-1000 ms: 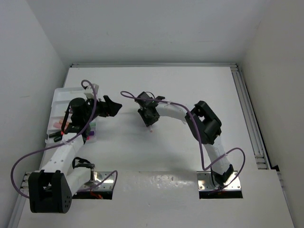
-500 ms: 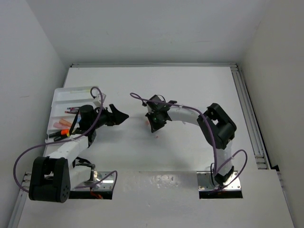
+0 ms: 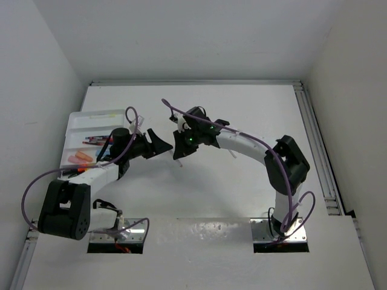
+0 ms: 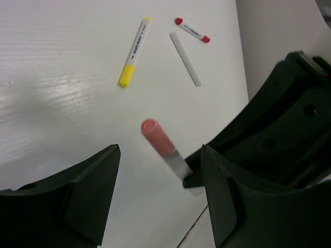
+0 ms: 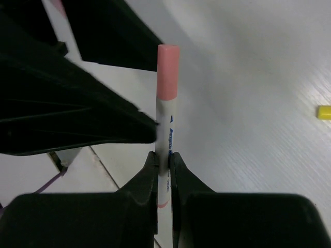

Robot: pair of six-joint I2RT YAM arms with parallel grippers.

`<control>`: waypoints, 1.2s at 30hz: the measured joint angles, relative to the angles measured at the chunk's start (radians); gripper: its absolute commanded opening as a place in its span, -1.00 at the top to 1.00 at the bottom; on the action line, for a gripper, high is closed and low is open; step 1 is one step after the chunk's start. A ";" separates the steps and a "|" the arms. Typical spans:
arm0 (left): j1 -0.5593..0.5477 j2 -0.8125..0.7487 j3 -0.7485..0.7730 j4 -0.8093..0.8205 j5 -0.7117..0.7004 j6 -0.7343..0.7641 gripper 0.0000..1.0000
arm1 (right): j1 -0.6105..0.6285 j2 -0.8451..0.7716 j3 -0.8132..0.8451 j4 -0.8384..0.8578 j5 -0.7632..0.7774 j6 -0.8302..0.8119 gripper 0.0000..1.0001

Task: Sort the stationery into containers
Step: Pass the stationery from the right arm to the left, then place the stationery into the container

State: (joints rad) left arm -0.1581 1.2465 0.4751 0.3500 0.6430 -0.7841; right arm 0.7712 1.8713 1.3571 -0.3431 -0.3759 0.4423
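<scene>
A thin white pen with a pink cap [image 5: 166, 103] is pinched near its lower end by my shut right gripper [image 5: 163, 157], above the table's middle [image 3: 179, 151]. My left gripper [image 4: 159, 155] faces it, open, one finger on each side of the pen [image 4: 160, 142]. One left finger tip looks to be against the pen's barrel in the right wrist view. The white divided tray [image 3: 72, 121] lies at the far left with several pens and highlighters in it. Loose on the table are a yellow-capped pen [image 4: 134, 51], a red-capped pen [image 4: 192, 30] and a plain white pen [image 4: 185, 59].
Both arms meet over the middle of the table, their purple cables looping above. Metal base plates [image 3: 118, 232] [image 3: 278, 232] sit at the near edge. A rail [image 3: 314, 139] runs along the right side. Walls close in at left and back.
My right gripper closed on the pink-capped pen, lifted it and carried it left. My left gripper swung from over the tray toward the middle, its jaws narrowing around the pen.
</scene>
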 measured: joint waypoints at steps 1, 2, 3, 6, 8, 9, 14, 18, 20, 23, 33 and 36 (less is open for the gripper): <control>-0.001 0.008 0.008 0.002 0.000 -0.008 -0.39 | 0.005 0.000 0.006 0.000 -0.006 0.003 1.00; -0.005 0.018 0.018 0.006 0.000 -0.017 -0.39 | 0.011 0.000 0.011 0.000 -0.013 0.004 1.00; -0.007 0.028 0.024 0.011 0.001 -0.025 -0.37 | 0.016 0.000 0.014 0.000 -0.020 0.006 1.00; -0.021 0.048 0.032 0.019 0.002 -0.045 -0.26 | 0.030 0.000 0.017 -0.003 -0.029 0.008 1.00; -0.035 0.056 0.033 0.020 0.008 -0.057 -0.11 | 0.034 0.000 0.021 -0.006 -0.031 0.011 1.00; -0.041 0.059 0.033 0.021 0.012 -0.065 -0.06 | 0.036 0.000 0.025 -0.007 -0.031 0.011 1.00; -0.044 0.061 0.033 0.027 0.031 -0.097 0.55 | 0.036 0.000 0.065 -0.022 -0.022 0.008 1.00; -0.038 0.062 0.084 0.010 0.068 -0.090 0.92 | 0.029 0.001 0.084 -0.029 -0.013 0.003 0.38; -0.019 0.072 0.141 -0.058 0.084 -0.033 1.00 | 0.012 -0.001 0.089 -0.027 -0.026 0.002 0.15; 0.043 0.140 0.301 -0.218 0.107 0.135 1.00 | -0.049 -0.018 0.080 -0.032 -0.053 0.005 0.01; 0.246 0.418 1.079 -0.777 -0.006 0.969 0.94 | -0.387 -0.138 -0.027 -0.090 -0.150 -0.009 0.01; 0.266 0.561 1.342 -0.938 -0.046 1.244 0.94 | -0.425 -0.145 -0.056 -0.116 -0.169 -0.024 0.01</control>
State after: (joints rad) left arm 0.1074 1.8072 1.8175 -0.5877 0.5972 0.4603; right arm 0.3458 1.7267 1.3006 -0.4587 -0.5449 0.4187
